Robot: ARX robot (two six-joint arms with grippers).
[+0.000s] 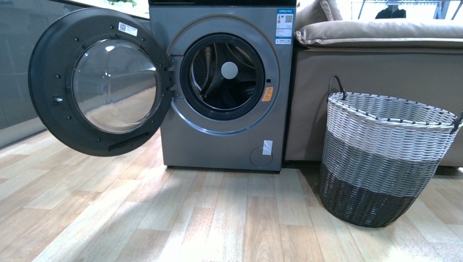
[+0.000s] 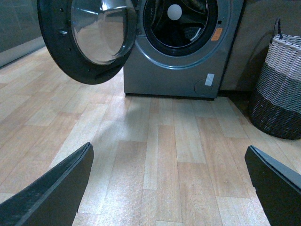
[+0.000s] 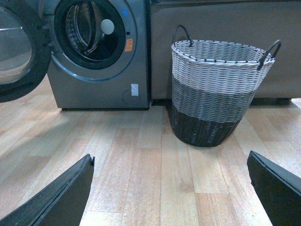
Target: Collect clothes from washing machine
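looks barely begun. grey metallic front-loading washing machine (image 1: 218, 144) at 12 o'clock in the front view, with its round dark-rimmed glass door (image 1: 101, 82) swung wide toward 9 o'clock, so opening seems done. dark heap (image 1: 226, 99), probably clothing, low in the shiny perforated steel drum (image 1: 210, 68), untouched. woven white-grey-black basket (image 1: 382, 158) at 4 o'clock, well apart from the porthole. left gripper (image 2: 168, 148) and right gripper (image 3: 170, 157) spread wide, holding nothing, over pale wooden floor (image 1: 164, 218). reaching, pulling and dropping all remain.
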